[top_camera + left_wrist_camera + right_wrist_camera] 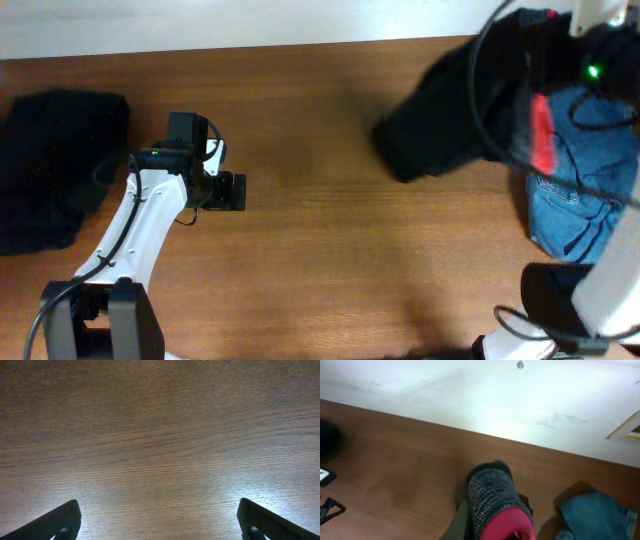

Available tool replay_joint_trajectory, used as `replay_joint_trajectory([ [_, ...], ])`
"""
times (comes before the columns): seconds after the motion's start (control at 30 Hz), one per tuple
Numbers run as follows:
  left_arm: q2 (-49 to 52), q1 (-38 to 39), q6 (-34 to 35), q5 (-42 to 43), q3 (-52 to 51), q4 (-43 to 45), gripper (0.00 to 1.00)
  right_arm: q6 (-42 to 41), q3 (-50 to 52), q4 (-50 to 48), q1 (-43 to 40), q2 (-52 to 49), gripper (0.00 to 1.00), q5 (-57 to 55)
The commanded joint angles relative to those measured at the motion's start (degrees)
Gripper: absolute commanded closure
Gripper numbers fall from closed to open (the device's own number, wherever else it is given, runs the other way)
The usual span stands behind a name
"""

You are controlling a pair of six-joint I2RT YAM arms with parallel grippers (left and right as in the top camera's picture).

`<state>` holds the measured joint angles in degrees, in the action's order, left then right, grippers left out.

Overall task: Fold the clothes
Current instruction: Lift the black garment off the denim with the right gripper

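The black trousers (450, 110) hang lifted over the table's far right, and their lower folds are clear of the wood. My right gripper (556, 92) is shut on their grey waistband (492, 495), whose red stripe (507, 522) fills the bottom of the right wrist view. The fabric hides that gripper's fingers. My left gripper (232, 191) hovers over bare wood at the left centre, far from the trousers. In the left wrist view it (159, 510) is open wide, with only table between its fingertips (67, 515).
A blue denim garment (580, 195) lies at the right edge, partly under the trousers. A dark crumpled cloth pile (50, 165) sits at the far left. The table's back edge meets a pale wall (485, 395).
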<state>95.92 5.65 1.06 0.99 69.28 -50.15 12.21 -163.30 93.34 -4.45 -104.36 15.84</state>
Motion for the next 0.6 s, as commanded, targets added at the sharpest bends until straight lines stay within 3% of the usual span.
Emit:
replay_joint_trajectory([
  [0.0, 0.2, -0.2, -0.9, -0.4, 1.1, 0.0, 0.01, 0.0, -1.0, -0.6, 0.5, 2.0, 0.96, -0.1],
  [0.57, 0.2, -0.2, -0.9, -0.4, 1.1, 0.0, 0.01, -0.1, -1.0, 0.3, 1.9, 3.0, 0.96, 2.4],
])
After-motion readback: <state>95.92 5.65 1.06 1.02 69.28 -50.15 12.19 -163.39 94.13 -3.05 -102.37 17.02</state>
